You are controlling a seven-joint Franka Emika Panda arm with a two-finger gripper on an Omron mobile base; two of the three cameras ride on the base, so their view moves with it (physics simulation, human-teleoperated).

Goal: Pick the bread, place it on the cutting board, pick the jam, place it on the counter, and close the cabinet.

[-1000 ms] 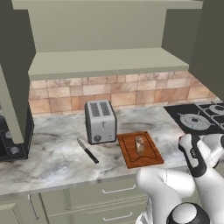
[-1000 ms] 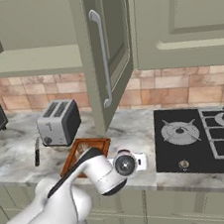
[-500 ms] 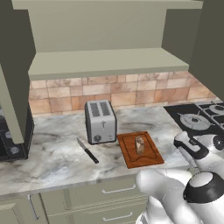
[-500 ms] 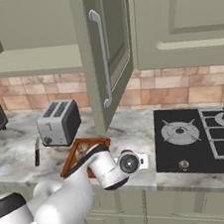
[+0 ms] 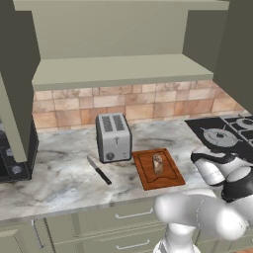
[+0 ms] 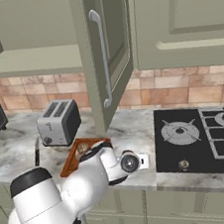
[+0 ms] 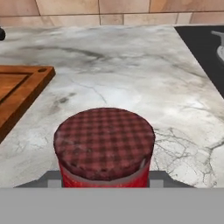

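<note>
In the hand view my gripper (image 7: pixel 104 178) is shut on the jam (image 7: pixel 104 146), a red jar with a dark checked lid. It is low over the counter (image 7: pixel 127 74); whether the jar touches the stone I cannot tell. The jar is to the right of the cutting board (image 7: pixel 17 94). The bread (image 5: pixel 158 163) lies on the cutting board (image 5: pixel 147 173) next to the toaster. It also shows as the bread (image 6: pixel 82 148) in the right base view. The cabinet (image 5: pixel 123 69) stands open, its door (image 6: pixel 104 60) swung out over the counter.
A silver toaster (image 5: pixel 113 137) stands left of the board, with a black-handled knife (image 5: pixel 99 170) in front of it. The black stovetop (image 6: pixel 202 137) lies to the right of my hand. A dark appliance (image 5: pixel 15 158) sits at the far left.
The arm's elbow and body have swung lower and across the front. The hand with the jam has stayed almost in place over the counter right of the board. The grip has not changed.
</note>
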